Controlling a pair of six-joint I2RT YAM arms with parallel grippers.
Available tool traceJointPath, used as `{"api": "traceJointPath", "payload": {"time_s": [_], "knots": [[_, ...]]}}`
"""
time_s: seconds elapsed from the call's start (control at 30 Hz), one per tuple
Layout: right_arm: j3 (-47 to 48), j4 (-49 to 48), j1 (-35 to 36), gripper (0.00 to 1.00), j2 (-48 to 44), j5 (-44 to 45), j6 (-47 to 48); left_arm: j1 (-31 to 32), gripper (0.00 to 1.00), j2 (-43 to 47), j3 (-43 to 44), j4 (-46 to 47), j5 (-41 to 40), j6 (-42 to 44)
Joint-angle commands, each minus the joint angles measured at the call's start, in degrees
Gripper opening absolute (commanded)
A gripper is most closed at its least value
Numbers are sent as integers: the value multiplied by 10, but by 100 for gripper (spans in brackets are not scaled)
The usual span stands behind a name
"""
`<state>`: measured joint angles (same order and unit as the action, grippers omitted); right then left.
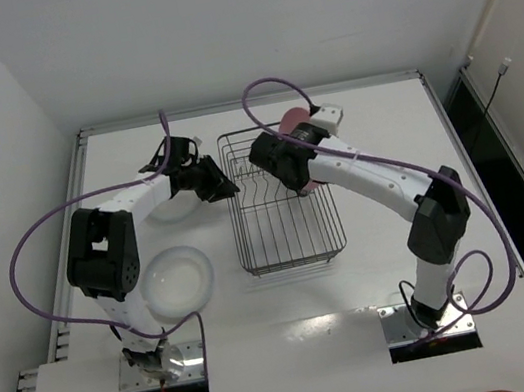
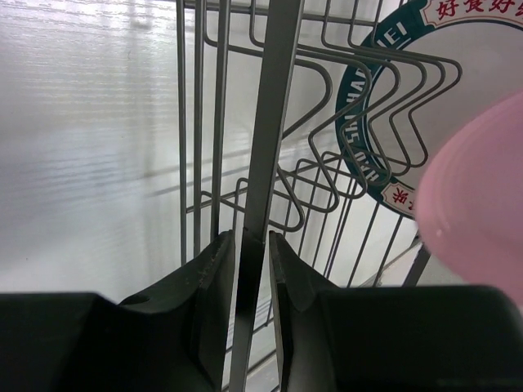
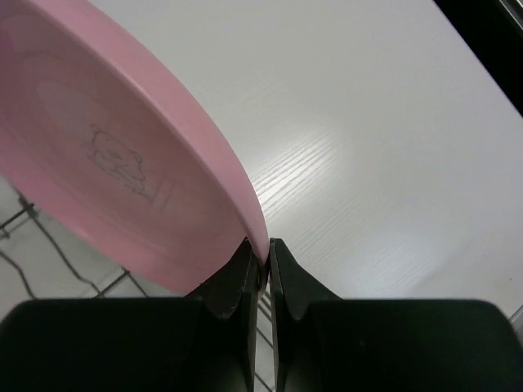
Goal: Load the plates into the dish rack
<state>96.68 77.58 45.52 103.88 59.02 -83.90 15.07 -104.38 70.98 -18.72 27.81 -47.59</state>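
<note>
The right tool (image 3: 260, 249) is clenched on the rim of the pink plate (image 3: 122, 163), its two dark fingers pinching the edge from either side. We see the plate standing on edge above the dish rack (image 1: 292, 264), over the rack's right half toward its far end. Rack wires show just below the plate's lower side in the right wrist view. The plate rises up and away from the tool, tilted rather than fully upright (how close it sits to the tines we cannot tell). It is a plain, smooth pink all over, with a thin rounded rim. A faint embossed figure is pressed into the face turned toward the wrist camera.

The left tool (image 2: 252, 245) grasps the dish rack itself, its fingers closed on a flat grey bar at the rack's left side, near the far corner. Looking through the rack's wires from there, we see the patterned plate (image 2: 490, 65). It is white, with a dark blue-green band of pale lettering and red characters inside that band. It lies beyond the tines, and we cannot tell whether it stands between them. The pink plate's edge bulges in front of it. A translucent plate (image 1: 177, 280) lies flat on the tabletop (image 1: 391, 122) left of the rack, near its near-left corner and apart from the wire.
</note>
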Motion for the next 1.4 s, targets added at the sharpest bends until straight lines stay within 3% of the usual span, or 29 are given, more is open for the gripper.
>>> {"api": "traceJointPath", "payload": {"time_s": [0.0, 0.5, 0.8, 1.17, 1.37], "knots": [[-25, 30, -39, 0, -51, 49, -30, 0, 20, -3, 11, 6, 12, 2], [-14, 30, -63, 0, 6, 50, -25, 0, 20, -3, 11, 6, 12, 2], [23, 30, -68, 0, 34, 115, 29, 0, 20, 3, 11, 12, 31, 2], [47, 30, 40, 0, 70, 304, 170, 0, 20, 9, 11, 12, 43, 2], [77, 30, 70, 0, 146, 319, 200, 0, 20, 9, 21, 6, 37, 7]]}}
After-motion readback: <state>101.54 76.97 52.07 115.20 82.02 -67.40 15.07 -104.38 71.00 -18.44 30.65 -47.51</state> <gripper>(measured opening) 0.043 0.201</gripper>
